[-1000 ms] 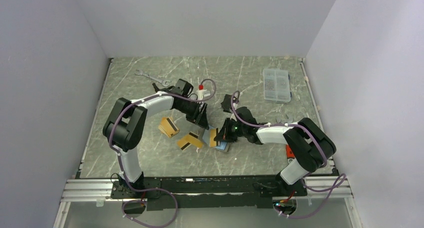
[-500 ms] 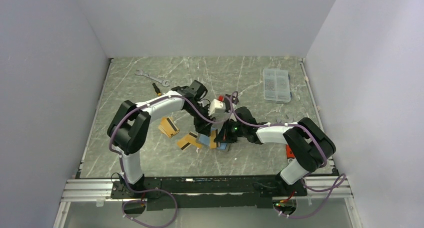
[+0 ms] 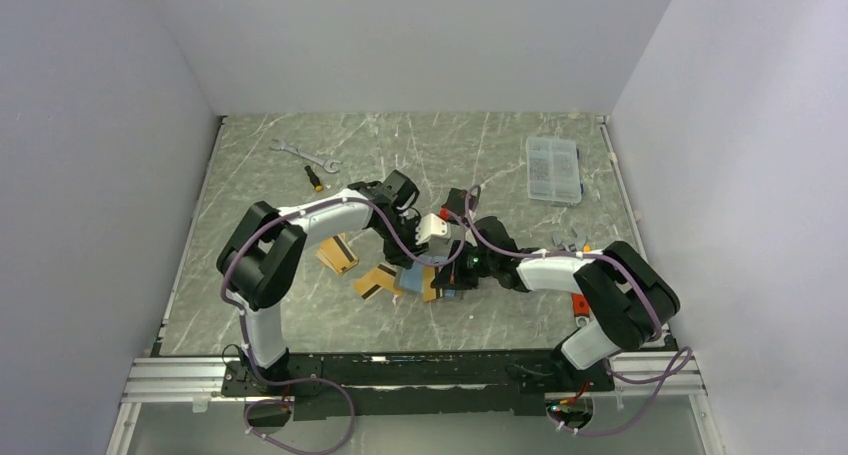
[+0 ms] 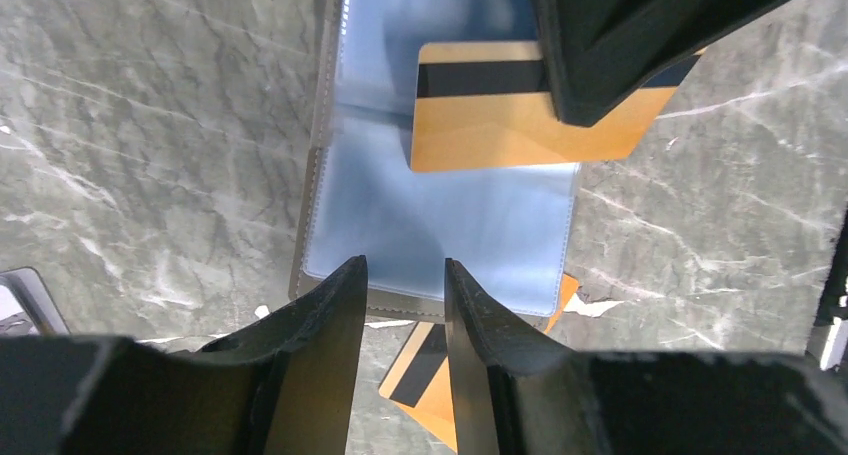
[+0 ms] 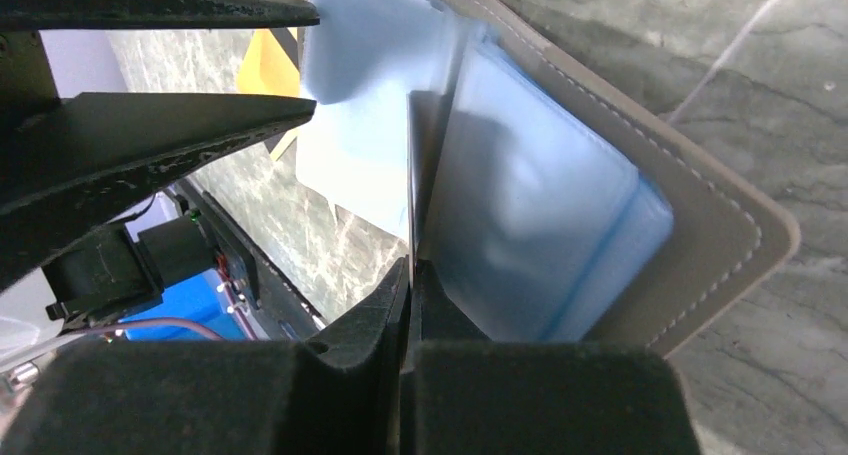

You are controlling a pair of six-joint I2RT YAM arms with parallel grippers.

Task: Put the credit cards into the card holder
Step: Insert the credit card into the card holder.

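The card holder (image 4: 440, 225) lies open on the table, pale blue sleeves up, grey-taupe rim (image 5: 720, 225) showing. My right gripper (image 5: 410, 275) is shut on a gold-orange credit card (image 4: 490, 125) with a black stripe, held on edge (image 5: 412, 175) over the sleeves. My left gripper (image 4: 403, 270) is open and empty, just above the holder's near edge. Another gold card (image 4: 430, 375) lies partly under that edge. In the top view both grippers (image 3: 428, 260) (image 3: 452, 270) meet over the holder (image 3: 447, 293).
Several loose gold cards (image 3: 338, 253) (image 3: 378, 281) lie left of the holder. A wrench (image 3: 305, 155) and a small screwdriver (image 3: 314, 178) lie at the back left. A clear compartment box (image 3: 553, 170) stands at the back right.
My left arm has turned and lowered its gripper, which now hangs over the holder beside the right gripper. The right gripper has kept its card at the holder.
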